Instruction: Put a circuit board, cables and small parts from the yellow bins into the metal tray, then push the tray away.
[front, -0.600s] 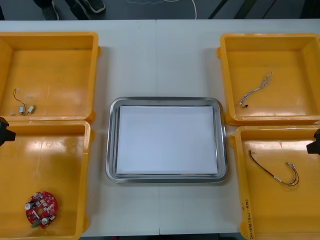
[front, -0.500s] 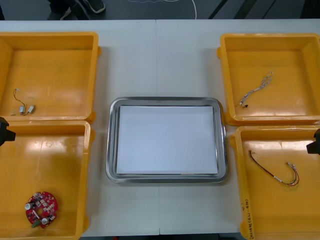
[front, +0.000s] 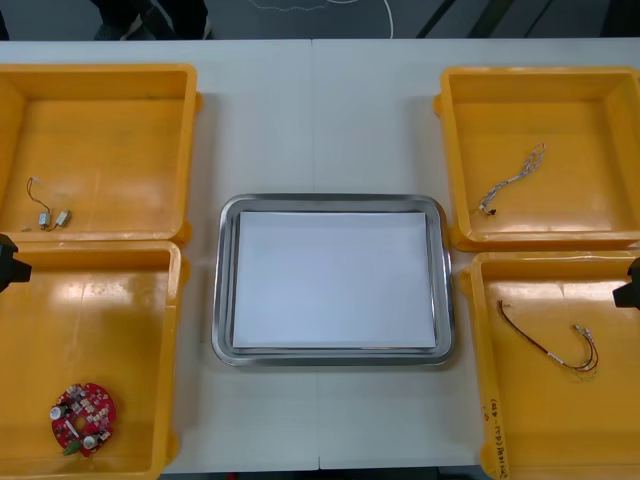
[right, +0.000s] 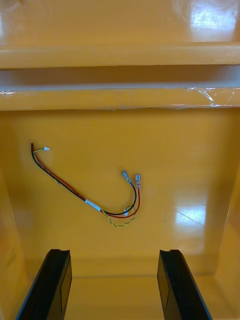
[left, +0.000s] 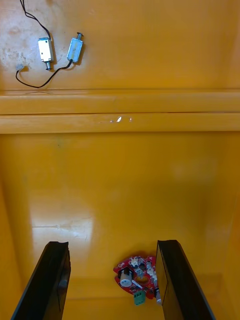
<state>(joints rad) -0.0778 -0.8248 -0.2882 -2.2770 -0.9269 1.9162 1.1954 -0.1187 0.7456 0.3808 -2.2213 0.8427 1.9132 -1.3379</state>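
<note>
Left gripper (left: 112, 245) at the near left edge of the bench (front: 320, 110), hanging over the near left bin (front: 110, 320); fingers released, standing apart, nothing between them. Circuit board (front: 82, 418), round and red, lies flat on that bin's floor toward the middle of its near side; in the left wrist view it sits between the fingers, close beside one of them, not gripped. Right gripper (right: 114, 252) at the near right edge, over the near right bin (front: 540, 420); fingers likewise released and apart, holding nothing. Red and yellow cable (right: 85, 200) lies loosely curved on that bin's floor, beyond the fingertips and apart from them. Tray (front: 222, 300) sits mid-bench between the two pairs of bins, shiny rim, white inside, nothing in it. Far left bin (front: 110, 130): two small metal parts (left: 45, 50) side by side near its near left corner, a thin black cable (left: 37, 86) running from them. Far right bin (front: 560, 110): blue and white cable (front: 512, 178), twisted, lying at a slant on the floor near the middle. No task item has reached the tray.
</note>
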